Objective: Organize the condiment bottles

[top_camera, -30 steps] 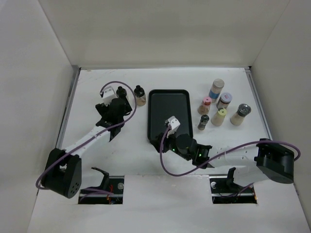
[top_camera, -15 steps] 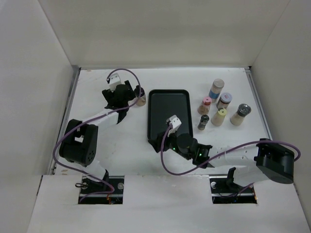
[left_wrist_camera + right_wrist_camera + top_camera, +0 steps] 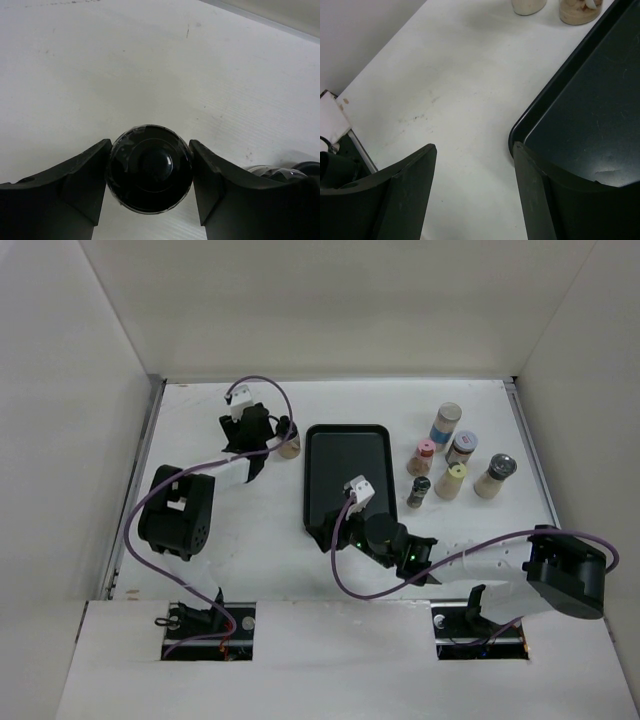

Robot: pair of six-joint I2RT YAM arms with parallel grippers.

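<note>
Condiment bottles mostly stand grouped right of the tray. Two black-capped bottles stand apart on the table left of it, your left tool clenched around one. Grasping looks done, so next lift it straight and carry it trayward. Your right tool hangs released, empty, by the tray's near-left corner.

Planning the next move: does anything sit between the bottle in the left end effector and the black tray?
Yes, another black-capped bottle. The bottle, gripped by the left end effector, stands left of the tray with the other bottle between. The right end effector is at the tray's near-left corner, off that path.
</note>
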